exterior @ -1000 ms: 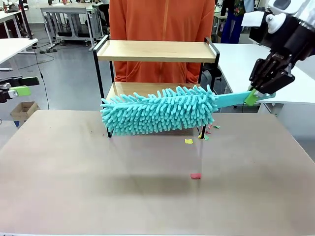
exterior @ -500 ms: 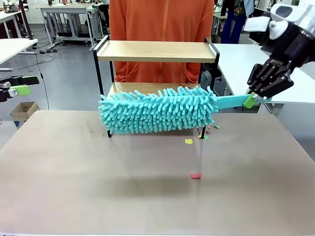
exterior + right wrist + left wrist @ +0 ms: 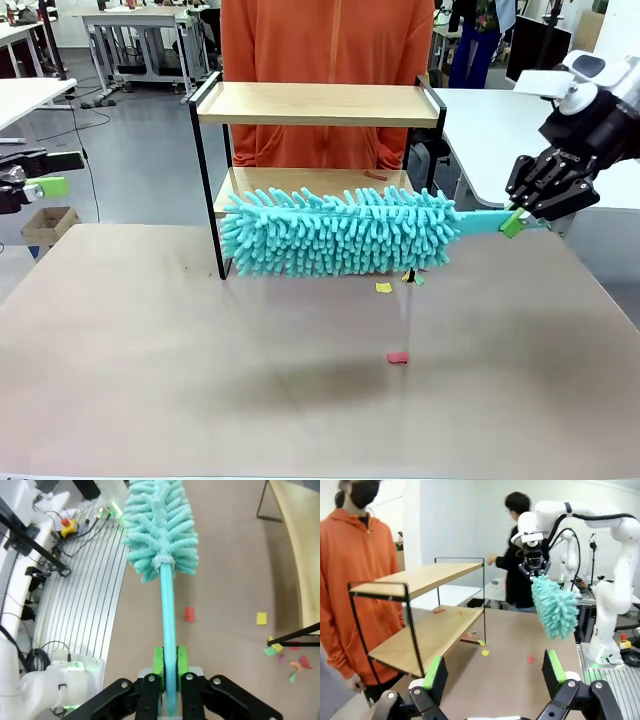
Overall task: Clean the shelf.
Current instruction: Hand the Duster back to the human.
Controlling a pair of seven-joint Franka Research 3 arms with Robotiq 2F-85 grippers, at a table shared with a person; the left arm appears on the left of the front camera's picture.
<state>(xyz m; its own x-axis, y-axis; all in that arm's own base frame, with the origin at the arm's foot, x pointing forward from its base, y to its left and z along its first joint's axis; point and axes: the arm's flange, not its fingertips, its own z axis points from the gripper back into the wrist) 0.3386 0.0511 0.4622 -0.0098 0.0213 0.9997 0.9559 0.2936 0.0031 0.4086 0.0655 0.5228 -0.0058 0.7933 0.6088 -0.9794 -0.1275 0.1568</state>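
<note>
— Holding the duster [image 3: 340,232] tight, the right gripper [image 3: 516,220] waits by the shelf [image 3: 316,103] at twelve o'clock.
— Next, sweep the lower board. The left gripper [image 3: 493,676] gapes wide.

Right end effector [image 3: 516,221] clamped (left end effector [image 3: 492,672] spread wide)

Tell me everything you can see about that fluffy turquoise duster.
The duster has a thick head of soft turquoise noodle-like strands, microfibre by its look, on a flat turquoise plastic handle. The right gripper is shut on the handle's end and holds it roughly level, above the table, in front of the shelf and across its lower board.
</note>
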